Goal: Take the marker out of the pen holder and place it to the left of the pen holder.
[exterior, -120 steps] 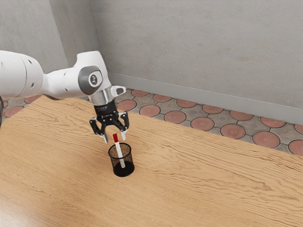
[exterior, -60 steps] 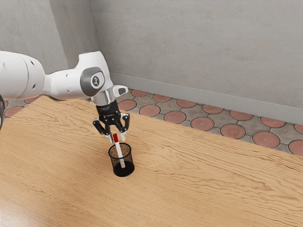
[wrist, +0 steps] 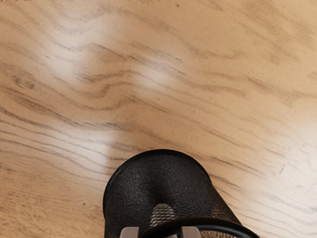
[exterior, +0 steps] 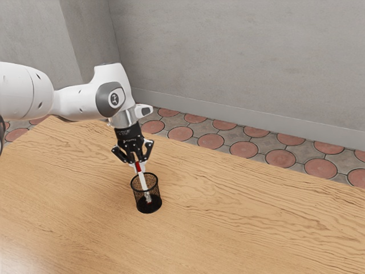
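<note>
In the exterior view my gripper is right above the pen holder, its fingers drawn together around the marker's red cap from two sides. The marker has a white body and leans slightly, its lower part still inside the holder. The black mesh pen holder stands upright on the table. In the wrist view my gripper shows its fingertips at the lower edge, over the pen holder; a pale patch of the marker is visible through the mesh.
The wooden table extends around the holder on all sides. Beyond its far edge are a floor of round reddish tiles and a grey wall.
My gripper's fingers, apart on either side of the cap before, have come together on it. The hand has shifted slightly; the pen holder has stayed where it was.
</note>
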You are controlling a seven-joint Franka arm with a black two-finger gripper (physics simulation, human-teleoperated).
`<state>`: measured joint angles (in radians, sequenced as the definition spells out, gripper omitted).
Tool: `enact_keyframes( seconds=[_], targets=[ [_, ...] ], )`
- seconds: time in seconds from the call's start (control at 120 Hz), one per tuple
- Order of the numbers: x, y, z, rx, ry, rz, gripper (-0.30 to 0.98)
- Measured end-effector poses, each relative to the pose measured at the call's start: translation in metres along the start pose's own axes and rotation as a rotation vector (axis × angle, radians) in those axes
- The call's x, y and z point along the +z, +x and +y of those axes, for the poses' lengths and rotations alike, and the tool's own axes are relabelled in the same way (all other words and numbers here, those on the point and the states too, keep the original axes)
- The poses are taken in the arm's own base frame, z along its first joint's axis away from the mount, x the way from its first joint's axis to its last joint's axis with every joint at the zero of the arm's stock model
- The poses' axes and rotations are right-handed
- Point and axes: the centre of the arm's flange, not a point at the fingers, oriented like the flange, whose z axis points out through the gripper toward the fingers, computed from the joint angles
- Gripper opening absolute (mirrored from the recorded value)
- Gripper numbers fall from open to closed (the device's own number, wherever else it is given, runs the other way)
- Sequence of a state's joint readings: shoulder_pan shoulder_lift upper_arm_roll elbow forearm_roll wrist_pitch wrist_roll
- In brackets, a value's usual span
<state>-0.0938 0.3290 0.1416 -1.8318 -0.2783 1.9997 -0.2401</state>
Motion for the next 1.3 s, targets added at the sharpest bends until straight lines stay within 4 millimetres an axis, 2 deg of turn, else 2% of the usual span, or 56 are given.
enact_keyframes(
  seconds=[0.267,0.35,0.433,0.6,0.642,0.683,0.8,0.875,0.933,1.017,1.092,1.175,1.3],
  targets=[
    [-0.007,-0.001,0.000,0.005,0.007,0.011,-0.05],
    [-0.021,-0.005,0.002,0.010,0.001,0.027,-0.06],
    [-0.049,-0.016,0.004,0.022,-0.014,0.056,-0.07],
    [-0.134,-0.058,0.007,0.065,-0.045,0.136,-0.08],
    [-0.144,-0.064,0.004,0.075,-0.027,0.143,-0.08],
    [-0.146,-0.067,0.000,0.080,0.006,0.137,-0.08],
    [-0.133,-0.067,-0.025,0.083,0.156,0.071,-0.08],
    [-0.113,-0.066,-0.036,0.092,0.270,-0.005,-0.08],
    [-0.086,-0.067,-0.028,0.123,0.356,-0.079,-0.08],
    [-0.036,-0.071,-0.008,0.177,0.464,-0.194,-0.08],
    [0.003,-0.069,-0.005,0.194,0.531,-0.282,-0.08],
    [0.027,-0.064,-0.011,0.193,0.574,-0.346,-0.08],
    [0.051,-0.048,-0.030,0.179,0.606,-0.404,-0.08]
  ],
)
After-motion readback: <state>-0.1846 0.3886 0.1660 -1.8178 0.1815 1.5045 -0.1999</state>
